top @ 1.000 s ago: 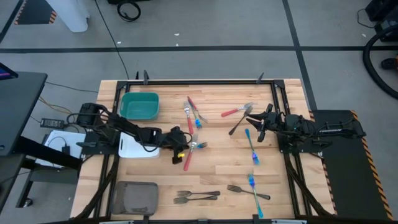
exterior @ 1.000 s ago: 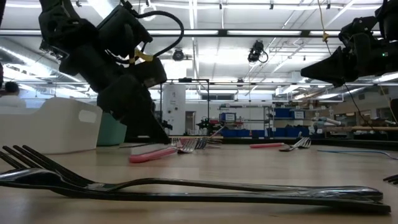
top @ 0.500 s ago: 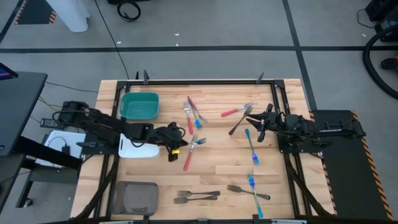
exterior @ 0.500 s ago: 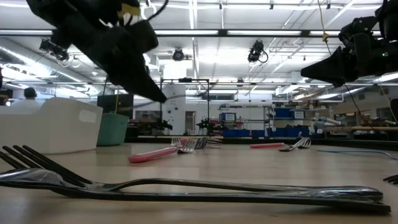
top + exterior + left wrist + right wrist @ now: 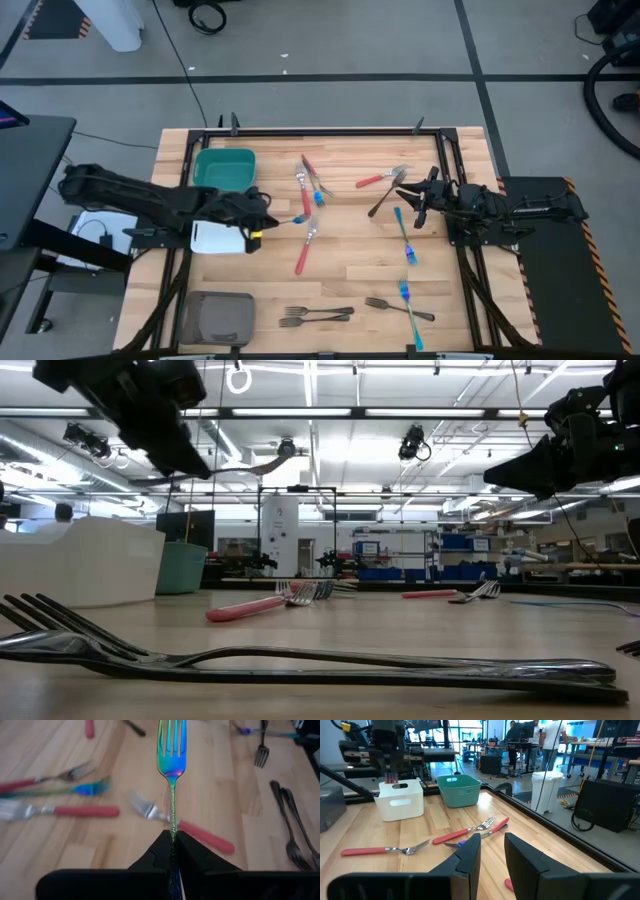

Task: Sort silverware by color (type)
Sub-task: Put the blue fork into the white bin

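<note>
- Step in hand, as judged: carrying one picked fork to a bin. The left gripper (image 5: 173, 842) is clamped tight on the thin stem of a blue, iridescent fork (image 5: 171, 750), tines pointing away from the wrist, clear of the table.
- Position of the held fork: in the overhead view it sits at the left gripper (image 5: 262, 217), just right of the white bin (image 5: 208, 239) and on the near side of the green bin (image 5: 224, 169).
- Left arm pose: stretched low across the left edge of the table, reaching rightward, wrist roughly level, fingers slanting downward.
- Next move, as judged: swing the fork over the bin meant for blue pieces, lower it and release. Which bin that is cannot be told from these views; the grey bin (image 5: 216, 318) stands at the near left corner.
- Right gripper (image 5: 492, 851): jaws apart, holding nothing, hovering over the right side of the table above a blue-handled fork (image 5: 404, 236). The arm waits, extended leftward from the right edge.
- Remaining silverware: a red-handled fork (image 5: 304, 250) lies mid-table; further red and blue pieces lie towards the far side; two dark forks (image 5: 318, 316) lie at the near edge, with another dark fork (image 5: 398, 308) crossing a blue one to their right.
- Progress, as judged: early; most pieces lie unsorted on the table.
</note>
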You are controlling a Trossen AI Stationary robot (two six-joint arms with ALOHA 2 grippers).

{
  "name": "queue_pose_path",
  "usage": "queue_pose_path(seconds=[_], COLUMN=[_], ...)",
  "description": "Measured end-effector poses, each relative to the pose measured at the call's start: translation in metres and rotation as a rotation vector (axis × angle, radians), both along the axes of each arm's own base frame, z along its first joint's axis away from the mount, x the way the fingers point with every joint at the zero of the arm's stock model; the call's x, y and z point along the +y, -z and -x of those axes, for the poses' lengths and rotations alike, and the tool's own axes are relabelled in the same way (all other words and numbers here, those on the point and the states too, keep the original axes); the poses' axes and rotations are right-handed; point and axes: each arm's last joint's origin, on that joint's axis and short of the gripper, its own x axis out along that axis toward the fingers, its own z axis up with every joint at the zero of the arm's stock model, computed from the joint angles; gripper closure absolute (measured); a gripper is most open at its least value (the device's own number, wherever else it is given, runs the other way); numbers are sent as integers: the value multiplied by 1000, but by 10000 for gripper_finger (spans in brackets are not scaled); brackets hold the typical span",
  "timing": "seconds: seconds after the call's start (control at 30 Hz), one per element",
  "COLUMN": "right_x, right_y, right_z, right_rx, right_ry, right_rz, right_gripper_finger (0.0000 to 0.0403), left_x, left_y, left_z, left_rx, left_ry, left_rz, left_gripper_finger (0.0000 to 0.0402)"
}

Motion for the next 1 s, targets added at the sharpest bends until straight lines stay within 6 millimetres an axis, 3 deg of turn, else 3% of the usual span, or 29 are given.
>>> queue_pose_path(seconds=[0.37, 1.0], right_x=[0, 0], right_y=[0, 0], right_z=[0, 0], right_rx=[1, 0], right_ry=[0, 0], right_rz=[0, 0], right_gripper_finger=[307, 307], left_x=[6, -12], left_y=[-5, -8], left_z=[51, 97], left_rx=[174, 281], left_ry=[-126, -124], left_rz=[115, 227], left_gripper_finger=[376, 375])
